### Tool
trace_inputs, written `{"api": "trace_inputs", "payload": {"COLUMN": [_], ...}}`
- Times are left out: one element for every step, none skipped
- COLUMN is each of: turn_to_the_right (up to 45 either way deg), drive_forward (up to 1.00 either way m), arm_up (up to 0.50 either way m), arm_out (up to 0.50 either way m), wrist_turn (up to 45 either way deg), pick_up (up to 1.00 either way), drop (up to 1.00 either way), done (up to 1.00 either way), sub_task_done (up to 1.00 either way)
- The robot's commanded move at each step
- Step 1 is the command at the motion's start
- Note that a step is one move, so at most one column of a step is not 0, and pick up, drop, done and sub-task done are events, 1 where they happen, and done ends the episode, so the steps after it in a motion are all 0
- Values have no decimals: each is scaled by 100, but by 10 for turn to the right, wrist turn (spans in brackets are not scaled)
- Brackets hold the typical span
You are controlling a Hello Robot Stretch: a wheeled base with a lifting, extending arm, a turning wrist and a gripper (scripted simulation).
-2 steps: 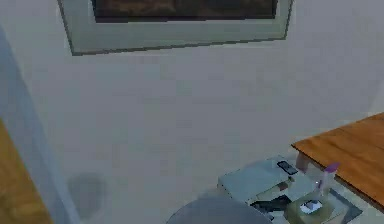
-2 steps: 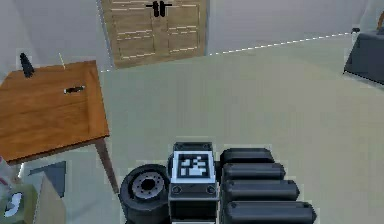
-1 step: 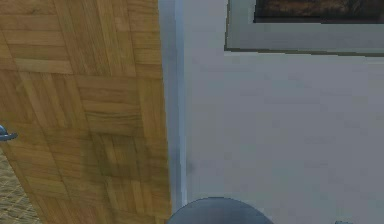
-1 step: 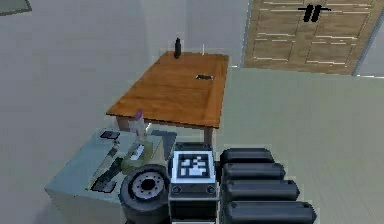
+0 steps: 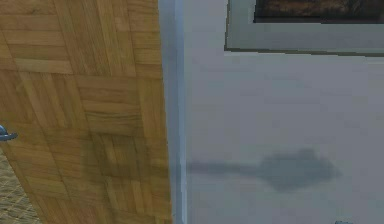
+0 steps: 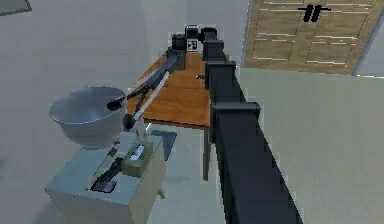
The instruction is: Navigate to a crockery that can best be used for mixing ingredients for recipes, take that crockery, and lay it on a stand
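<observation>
Claw (image 6: 120, 110) and bowl (image 6: 85, 120) near stand (image 6: 80, 188) edge

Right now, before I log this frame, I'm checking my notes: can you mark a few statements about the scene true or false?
1. A grey bowl shows at the arm side view's left. True.
2. The table behind the bowl has a glass top. False: its top is brown wood.
3. A wooden door stands at the arm side view's upper right. True.
4. The floor at the forward view's left is black tile. False: it is a tan woven surface.
5. The grey stand below the bowl has small things on top. True.
</observation>
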Motion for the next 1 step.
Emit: {"api": "trace_inputs", "payload": {"turn_to_the_right": [0], "drive_forward": [0], "arm_up": [0], "arm_out": [0], "wrist_turn": [390], "pick_up": [0], "drop": [0], "done": [0], "sub_task_done": [0]}}
